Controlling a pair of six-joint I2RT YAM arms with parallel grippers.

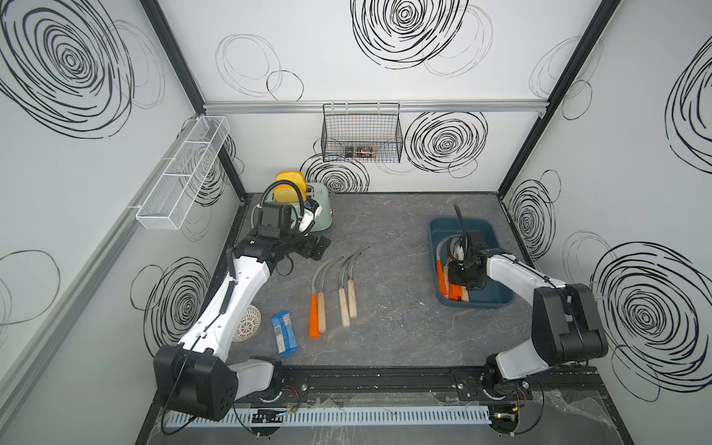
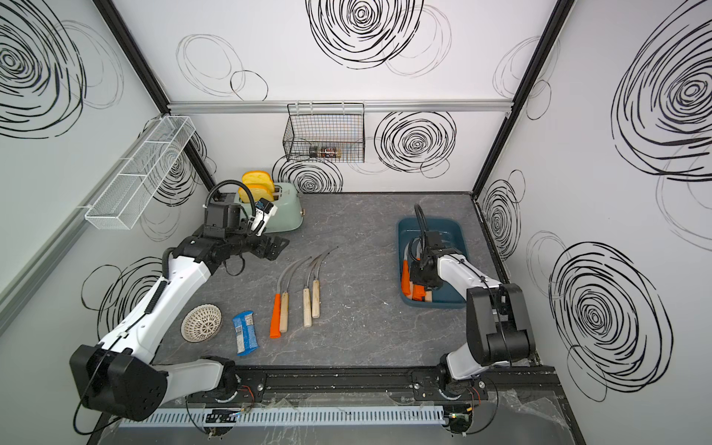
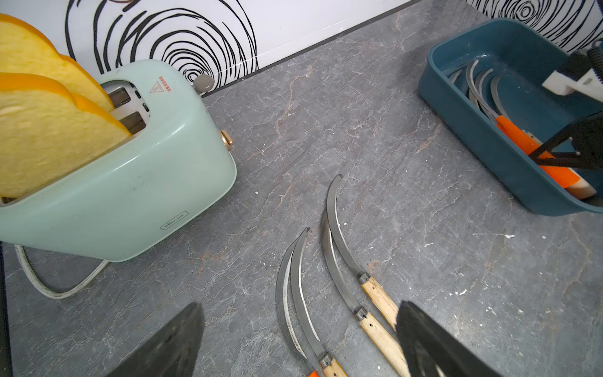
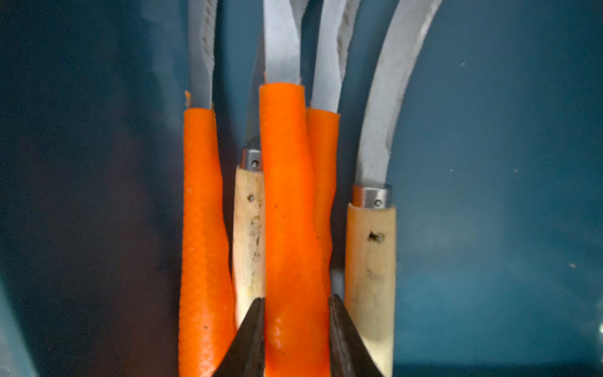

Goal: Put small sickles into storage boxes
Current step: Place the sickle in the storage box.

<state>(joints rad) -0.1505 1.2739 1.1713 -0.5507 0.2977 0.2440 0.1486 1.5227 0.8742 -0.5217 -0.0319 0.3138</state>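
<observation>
Closest to the lens, in the right wrist view, the right claw [image 4: 297, 303] is closed on the orange handle of 1 small sickle [image 4: 285, 196], with its 2 dark fingers [image 4: 251, 339] pressing both sides of the handle near its end. This sickle is inside the storage box [image 4: 489, 163], over 4 other sickles [image 4: 370, 261] that lie side by side, 2 with orange handles and 2 with pale wood. I cannot tell if it rests on them or hangs just above. In both top views the box stands on the right part of the table [image 1: 404, 316]. In the middle of the table lie 1 orange-handled sickle [image 1: 314, 318] and 3 wood-handled sickles [image 1: 344, 306], in 2 close pairs, with blades pointing toward the back wall. The left claw [image 3: 299, 305] is open and empty, near their blade tips. I judge these tools to be light and stiff, with thin blades that look toothed and can hook on a neighbour or on the box wall. The handle is the safe place to take hold, across its width. The orange cover looks textured and probably less slippery than the smooth wood.
</observation>
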